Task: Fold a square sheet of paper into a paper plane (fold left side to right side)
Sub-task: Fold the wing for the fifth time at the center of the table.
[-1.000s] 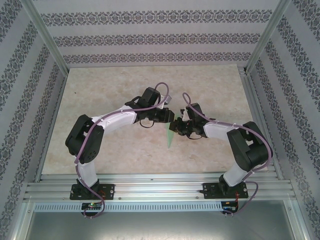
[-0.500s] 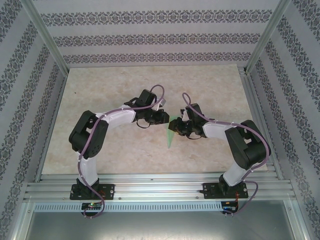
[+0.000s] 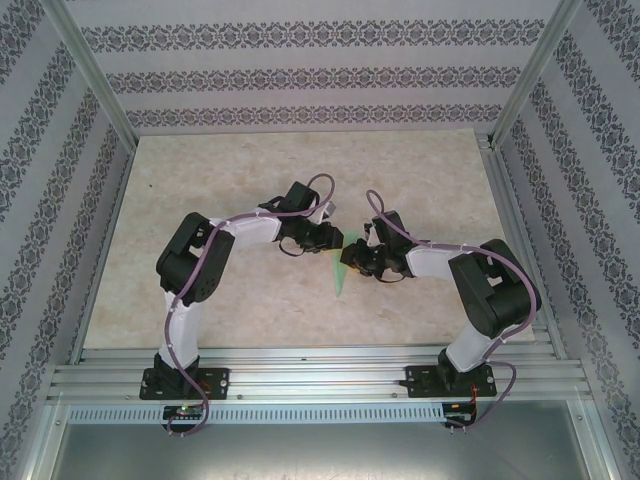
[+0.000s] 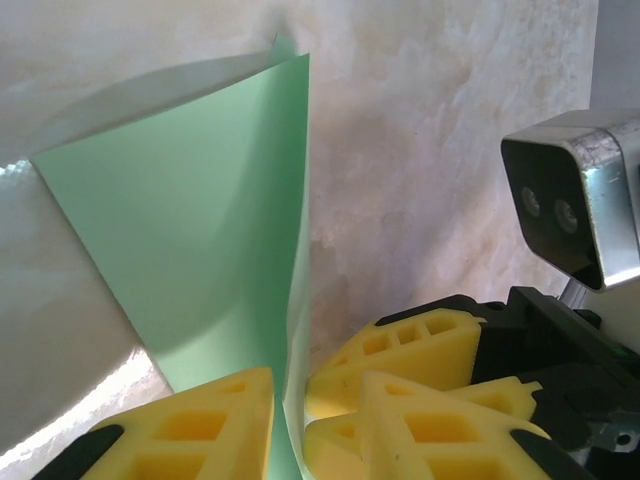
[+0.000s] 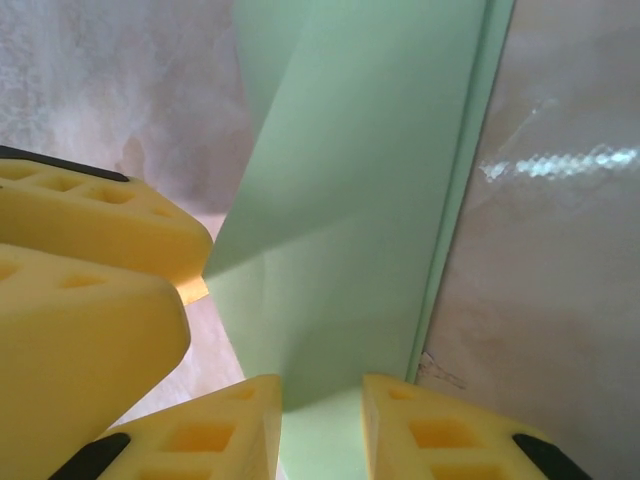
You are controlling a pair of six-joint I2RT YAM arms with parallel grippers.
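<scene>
Paper plane [image 3: 339, 274]: light green, matte, centre-creased narrow dart, tip toward 6 o'clock. Left hand [image 4: 318, 400] and right hand [image 5: 322, 425] straddle it, fingers apart, unclamped.

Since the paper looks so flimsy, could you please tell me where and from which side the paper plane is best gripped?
Likely near the crease at the wide end of the paper plane, not the narrow tip pointing toward the arm bases. Come from the side, fingers on opposite faces: it looks raised on edge, thin and doubled, so pinching across the layers should hold.
</scene>
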